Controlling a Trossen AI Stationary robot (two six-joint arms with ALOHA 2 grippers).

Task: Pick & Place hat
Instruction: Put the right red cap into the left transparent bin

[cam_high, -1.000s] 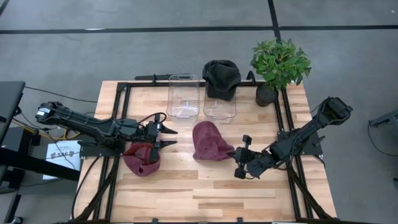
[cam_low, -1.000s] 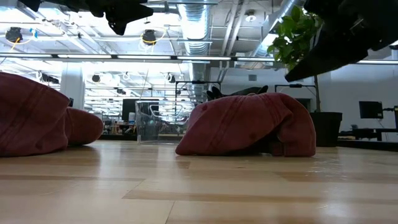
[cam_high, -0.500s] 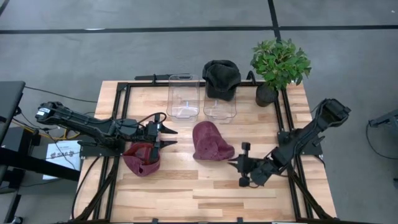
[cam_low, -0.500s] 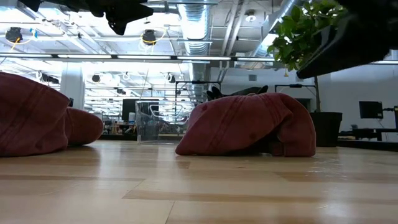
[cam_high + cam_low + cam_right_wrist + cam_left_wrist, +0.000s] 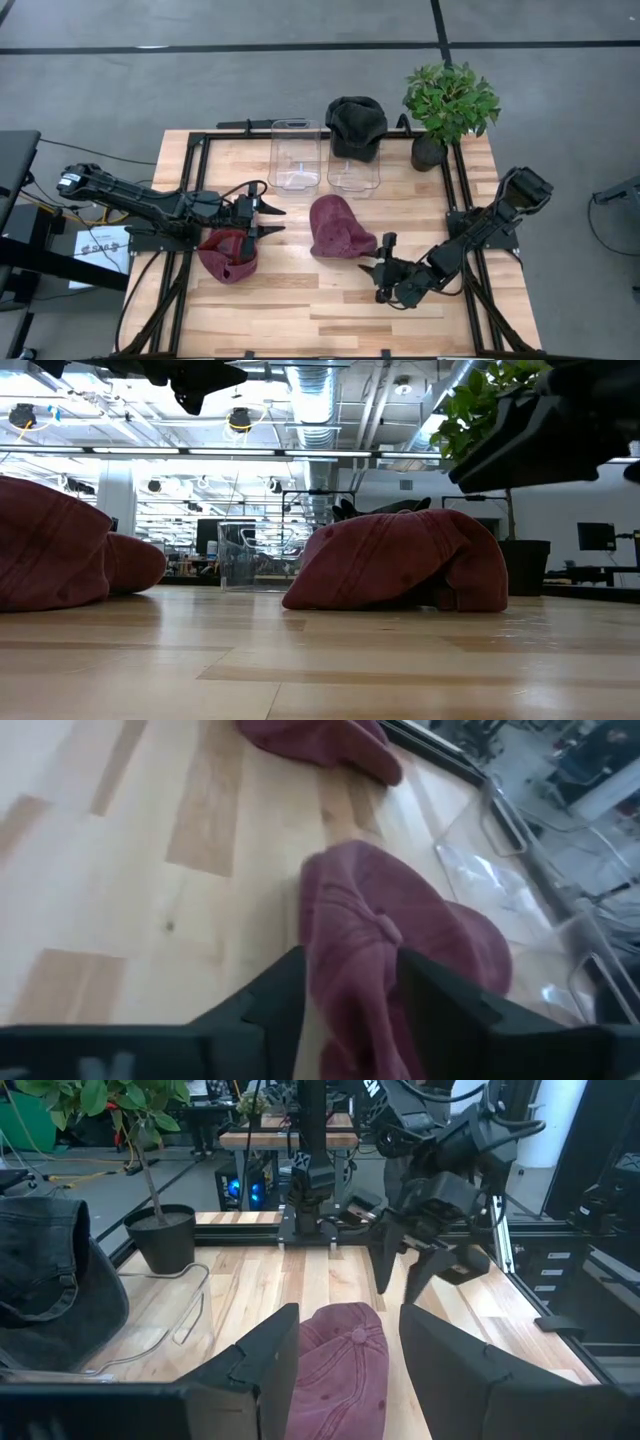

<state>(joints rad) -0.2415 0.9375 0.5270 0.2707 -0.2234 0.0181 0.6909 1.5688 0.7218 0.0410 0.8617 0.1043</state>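
High view: right gripper (image 5: 372, 281) had swung in toward centre maroon hat (image 5: 338, 228), fingertips just beside its crown
Right fingers: were shut a sec ago, now parted, nothing held
Right wrist view: hat (image 5: 390, 945) sat ahead betw the fingers
Left gripper (image 5: 268, 221): wide, empty, hovering beside 2nd maroon hat (image 5: 228, 255), hadn't moved
Dark hat (image 5: 356, 126): on clear bin (image 5: 354, 170) at back
Meaning: prob lining up a grab, pick not yet made

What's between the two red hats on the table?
Only bare wooden table lies between the left maroon hat and middle maroon hat, seen in the high view.
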